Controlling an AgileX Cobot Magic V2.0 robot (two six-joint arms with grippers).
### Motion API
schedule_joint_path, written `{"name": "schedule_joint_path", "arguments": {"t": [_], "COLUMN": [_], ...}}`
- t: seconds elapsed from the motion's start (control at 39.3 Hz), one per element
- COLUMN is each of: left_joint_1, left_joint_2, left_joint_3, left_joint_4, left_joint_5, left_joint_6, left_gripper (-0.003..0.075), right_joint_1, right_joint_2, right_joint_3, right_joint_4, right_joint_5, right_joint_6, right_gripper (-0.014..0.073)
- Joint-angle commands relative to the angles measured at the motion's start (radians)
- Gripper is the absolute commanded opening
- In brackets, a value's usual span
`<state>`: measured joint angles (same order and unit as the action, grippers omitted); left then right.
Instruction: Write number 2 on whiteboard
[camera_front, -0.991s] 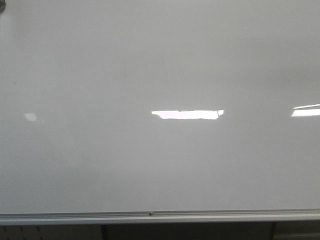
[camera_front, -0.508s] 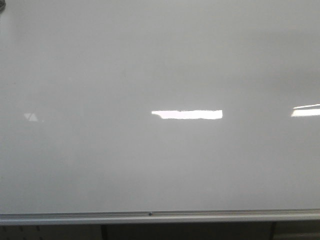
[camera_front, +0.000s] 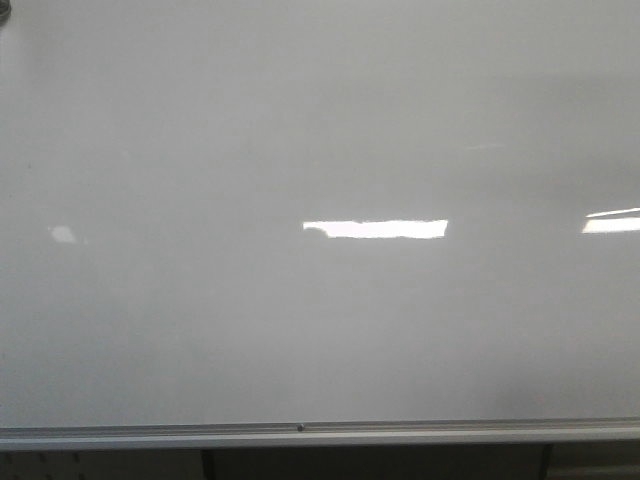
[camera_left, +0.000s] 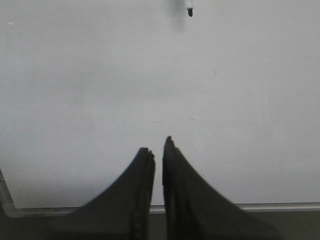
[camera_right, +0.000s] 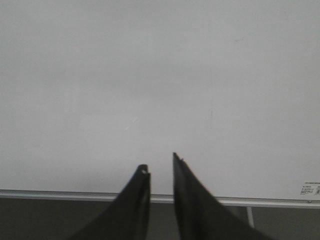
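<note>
The whiteboard (camera_front: 320, 330) fills the front view, glossy white-grey with bright reflections and a silver bottom rail (camera_front: 300, 432). No number 2 shows on it in any view. Neither gripper shows in the front view. In the left wrist view my left gripper (camera_left: 157, 145) points at the board (camera_left: 150, 75), its jaws almost together with nothing between them. In the right wrist view my right gripper (camera_right: 160, 162) faces the board (camera_right: 150, 75) near the rail, its jaws a little apart and empty.
A black marker tip (camera_left: 189, 9) pokes into the left wrist view at the far edge, against the board. A small printed label (camera_right: 310, 188) sits by the rail. A dark object (camera_front: 4, 12) is at the board's top left corner.
Only the light reflections on the board shift slightly. No gripper enters the front view and no mark appears.
</note>
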<state>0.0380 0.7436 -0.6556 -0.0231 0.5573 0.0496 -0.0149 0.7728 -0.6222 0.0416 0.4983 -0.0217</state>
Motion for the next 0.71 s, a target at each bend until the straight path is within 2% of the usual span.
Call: {"name": "schedule_joint_path", "arguments": {"t": [0.0, 0.08, 0.15, 0.33, 0.69], "left_joint_1": [-0.006, -0.006, -0.015, -0.058, -0.059], "left_joint_2": [0.011, 0.011, 0.016, 0.098, 0.346], "left_joint_3": [-0.034, -0.036, -0.043, -0.113, -0.28], "left_joint_4": [-0.025, -0.054, -0.081, -0.083, -0.083], "left_joint_5": [-0.085, -0.106, -0.136, -0.151, -0.216], "left_joint_6": [-0.006, 0.003, 0.009, 0.025, 0.025], "left_gripper": [0.0288, 0.0435, 0.049, 0.046, 0.0441], "right_joint_1": [-0.005, -0.005, -0.005, -0.005, -0.005], "right_joint_2": [0.001, 0.001, 0.001, 0.001, 0.001], "right_joint_3": [-0.033, -0.033, -0.033, -0.033, -0.033], "right_joint_4": [-0.005, -0.005, -0.005, -0.005, -0.005], "right_joint_5": [-0.06, -0.053, -0.055, -0.068, -0.068], "right_joint_6": [-0.014, -0.014, -0.014, -0.014, -0.014], "right_gripper": [0.0459, 0.0542, 0.0542, 0.0538, 0.0538]}}
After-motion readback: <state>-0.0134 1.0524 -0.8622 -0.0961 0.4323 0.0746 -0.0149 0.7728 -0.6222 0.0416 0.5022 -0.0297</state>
